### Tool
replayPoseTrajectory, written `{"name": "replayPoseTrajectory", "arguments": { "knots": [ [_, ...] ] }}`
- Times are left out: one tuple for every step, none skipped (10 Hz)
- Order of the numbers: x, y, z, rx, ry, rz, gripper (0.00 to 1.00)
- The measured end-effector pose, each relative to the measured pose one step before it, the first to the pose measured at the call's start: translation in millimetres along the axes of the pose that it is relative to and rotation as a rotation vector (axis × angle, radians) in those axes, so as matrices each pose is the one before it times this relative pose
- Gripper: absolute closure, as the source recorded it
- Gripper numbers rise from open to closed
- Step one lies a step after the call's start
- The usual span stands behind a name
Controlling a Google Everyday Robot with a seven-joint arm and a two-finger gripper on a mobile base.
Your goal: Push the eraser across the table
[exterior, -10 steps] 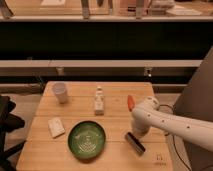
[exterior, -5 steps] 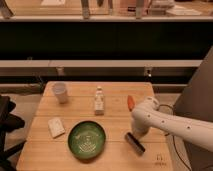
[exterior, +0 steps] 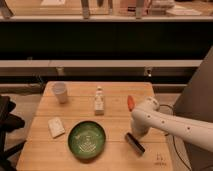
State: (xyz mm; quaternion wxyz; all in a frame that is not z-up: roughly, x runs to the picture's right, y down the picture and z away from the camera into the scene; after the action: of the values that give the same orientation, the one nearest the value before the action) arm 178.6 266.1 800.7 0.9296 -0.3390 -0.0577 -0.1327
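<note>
Flat on the surface (exterior: 117,119), toward its front right part: the eraser (exterior: 134,143), a small black oblong with rounded corners, set at a slant to the plank lines. Dull and dark, probably rubbery, so likely to drag over wood rather than glide. Low enough to need contact right down near the boards. Just right of the green plate (exterior: 87,139) but apart from it, and short of the small logo (exterior: 160,160) at the corner.

Directly behind the eraser's far end, lowered almost to the wood: the tool (exterior: 138,130), at the tip of a smooth white arm (exterior: 172,126) reaching in from the right. Touching the block or only just beside it, cannot tell which. Impossible also to tell how far open, or holding what, if anything. Placed low and against the block's end, seemingly to shove rather than to lift.

Further out: the plate, round, glossy, shallow-rimmed, with a pale pattern inside, and squarely in the way of any push to the left. Beyond it, a white rectangular block (exterior: 56,126), flat and turned at an angle. Toward the back, a pale cup (exterior: 60,92) standing upright and a small white bottle (exterior: 99,101) upright near the middle. Beside the arm's bend, an orange-red object (exterior: 131,102), too unclear to name. Under everything, light matte butcher-block wood, square in outline.
</note>
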Motion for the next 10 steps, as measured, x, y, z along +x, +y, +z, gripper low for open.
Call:
{"name": "replayPoseTrajectory", "arguments": {
  "knots": [
    [-0.58,0.19,0.07,0.00025,-0.00030,-0.00238,1.00],
    [0.09,0.49,-0.10,0.00067,-0.00226,-0.00096,1.00],
    [0.09,0.54,-0.38,0.00081,-0.00225,-0.00101,1.00],
    [-0.26,0.07,-0.33,0.00084,-0.00101,-0.00123,1.00],
    [-0.08,0.20,-0.43,0.00085,-0.00084,-0.00094,1.00],
    [-0.61,-0.02,-0.02,0.00021,-0.00035,-0.00164,1.00],
    [-0.65,-0.02,-0.19,0.00060,-0.00059,-0.00271,1.00],
    [-0.43,0.03,-0.16,0.00085,-0.00206,-0.00097,1.00],
    [-0.58,0.05,-0.24,0.00090,-0.00234,-0.00125,1.00],
    [-0.44,0.09,-0.11,0.00057,-0.00210,-0.00105,1.00]
  ]
}}
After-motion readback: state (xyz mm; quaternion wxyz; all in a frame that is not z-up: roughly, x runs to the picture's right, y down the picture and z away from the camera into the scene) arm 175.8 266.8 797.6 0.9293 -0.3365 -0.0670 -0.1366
